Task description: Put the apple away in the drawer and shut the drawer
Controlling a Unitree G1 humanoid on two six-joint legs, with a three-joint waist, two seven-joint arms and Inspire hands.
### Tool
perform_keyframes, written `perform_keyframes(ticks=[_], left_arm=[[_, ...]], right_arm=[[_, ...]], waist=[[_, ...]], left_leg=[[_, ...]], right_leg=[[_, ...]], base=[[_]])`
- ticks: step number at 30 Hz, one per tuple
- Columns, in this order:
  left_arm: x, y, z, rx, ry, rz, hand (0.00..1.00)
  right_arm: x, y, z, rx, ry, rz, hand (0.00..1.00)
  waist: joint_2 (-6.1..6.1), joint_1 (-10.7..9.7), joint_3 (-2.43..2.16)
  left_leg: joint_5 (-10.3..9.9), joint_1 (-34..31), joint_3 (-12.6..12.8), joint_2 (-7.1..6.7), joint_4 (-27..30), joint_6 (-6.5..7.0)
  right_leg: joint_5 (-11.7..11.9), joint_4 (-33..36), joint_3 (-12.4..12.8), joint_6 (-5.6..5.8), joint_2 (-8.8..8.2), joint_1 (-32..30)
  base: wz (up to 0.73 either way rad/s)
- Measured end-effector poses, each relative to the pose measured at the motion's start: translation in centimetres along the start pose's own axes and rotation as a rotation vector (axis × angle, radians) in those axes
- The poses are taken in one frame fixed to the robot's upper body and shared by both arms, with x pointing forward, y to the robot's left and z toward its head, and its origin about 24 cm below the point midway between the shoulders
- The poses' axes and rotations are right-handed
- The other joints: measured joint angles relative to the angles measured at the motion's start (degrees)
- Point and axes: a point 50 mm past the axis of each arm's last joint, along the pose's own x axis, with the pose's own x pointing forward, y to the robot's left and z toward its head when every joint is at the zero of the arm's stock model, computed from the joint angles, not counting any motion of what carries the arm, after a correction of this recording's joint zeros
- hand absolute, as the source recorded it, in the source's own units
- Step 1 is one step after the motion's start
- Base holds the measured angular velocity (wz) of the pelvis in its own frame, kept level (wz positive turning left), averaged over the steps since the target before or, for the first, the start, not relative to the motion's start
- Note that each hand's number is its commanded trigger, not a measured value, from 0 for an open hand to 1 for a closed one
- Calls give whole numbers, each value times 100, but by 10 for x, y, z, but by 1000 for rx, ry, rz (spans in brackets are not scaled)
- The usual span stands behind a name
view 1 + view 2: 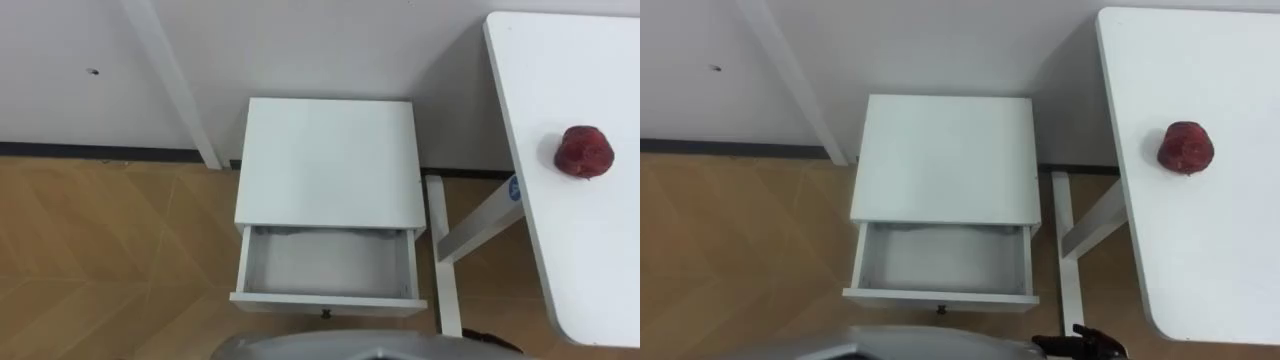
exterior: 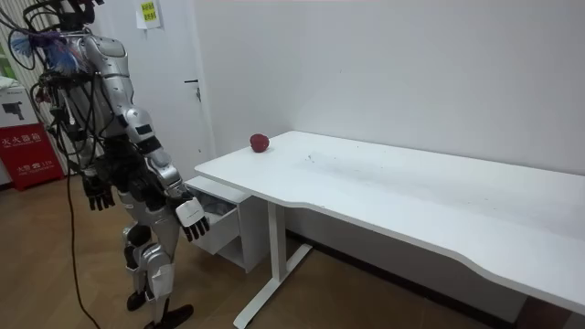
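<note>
Apple [image 1: 584,152] near table [image 1: 590,260] edge; drawer [image 1: 328,299] pulled open.

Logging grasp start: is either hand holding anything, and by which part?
Nothing held. Left hand and right hand hang empty; the apple lies on the table.

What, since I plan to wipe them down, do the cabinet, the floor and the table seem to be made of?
Cabinet: likely white painted or laminated board, smooth and matte, with flat panels and crisp edges. Floor: wood or wood-look laminate, going by brown grain laid in angled planks; which one is unclear. Table: smooth white top, probably laminate.
</note>
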Motion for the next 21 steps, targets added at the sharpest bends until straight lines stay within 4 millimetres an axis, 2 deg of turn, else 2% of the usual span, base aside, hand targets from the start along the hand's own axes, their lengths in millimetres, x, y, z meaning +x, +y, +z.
perform_keyframes(ticks=[7, 10, 13, 16, 19, 21], left_arm=[[0, 0, 2, -1, 0, -2, 0], [0, 2, 2, -20, -1, 14, 0], [0, 5, 2, -51, 2, 40, 0], [0, 8, -4, -90, 16, 54, 0], [-1, 13, -13, -187, 38, 83, 0], [-2, 20, -19, -283, 52, 121, 0]], right_arm=[[0, 0, -2, 21, 8, -31, 0], [0, -2, -9, 123, 24, -67, 0], [-2, -9, -18, 345, 33, -120, 0], [-5, -18, -27, 628, 28, -176, 0], [-8, -28, -31, 1010, -10, -253, 0], [-11, -39, -31, 1378, -66, -308, 0]], waist=[[-10, 18, 0], [-6, 13, 0], [-5, -51, 2], [-14, -134, -26], [-11, -327, -38], [-36, -475, -45]], left_leg=[[-1, 68, 40, 7, -17, 0], [-1, 95, 57, 14, -13, 0], [-5, 140, 57, 0, -21, 3], [3, 241, 155, 0, -94, 1], [3, 355, 267, 6, -145, -1], [3, 386, 344, 7, -194, 0]], right_leg=[[0, -3, 13, 1, 2, 16], [0, -3, 22, 1, 2, 23], [-12, -18, 57, 15, -5, 75], [-29, -13, 153, 23, -8, 81], [-34, -7, 299, 27, -3, 89], [-36, -4, 342, 31, -4, 75]], base=[[-1], [-2], [0], [-15], [-23], [-15]])
